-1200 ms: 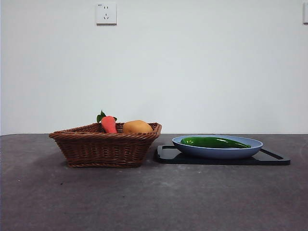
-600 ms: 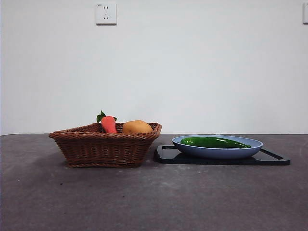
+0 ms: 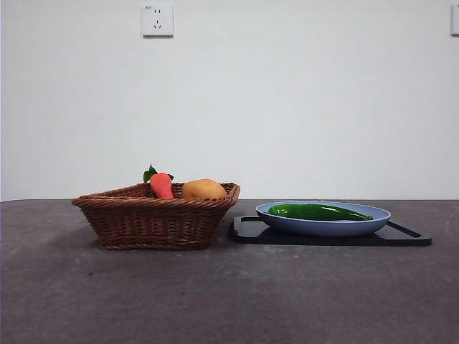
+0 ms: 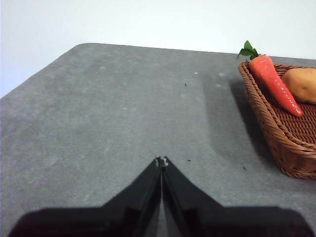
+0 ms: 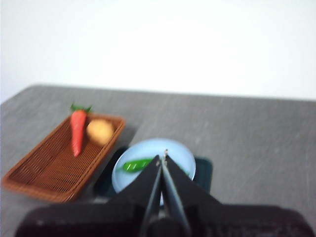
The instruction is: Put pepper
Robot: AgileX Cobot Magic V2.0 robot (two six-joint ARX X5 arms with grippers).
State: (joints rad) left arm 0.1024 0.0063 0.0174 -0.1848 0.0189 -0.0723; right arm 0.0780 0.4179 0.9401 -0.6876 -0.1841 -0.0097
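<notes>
The long glossy green pepper [image 3: 319,212] lies flat in the blue plate [image 3: 287,218], which rests on a black tray [image 3: 247,231]. From the right wrist view the pepper [image 5: 137,165] shows on the plate [image 5: 182,158] just beyond my right gripper [image 5: 162,159], whose jaws are shut with nothing between them, well above the table. My left gripper [image 4: 161,162] is shut too, holding nothing, over bare table to the side of the basket. Neither arm shows in the front view.
A brown wicker basket [image 3: 154,221] stands left of the tray, holding an orange-red carrot [image 3: 162,185] with green leaves and a rounded orange-yellow fruit [image 3: 204,189]. A wall socket [image 3: 158,20] is on the white wall behind. Grey tabletop lies in front.
</notes>
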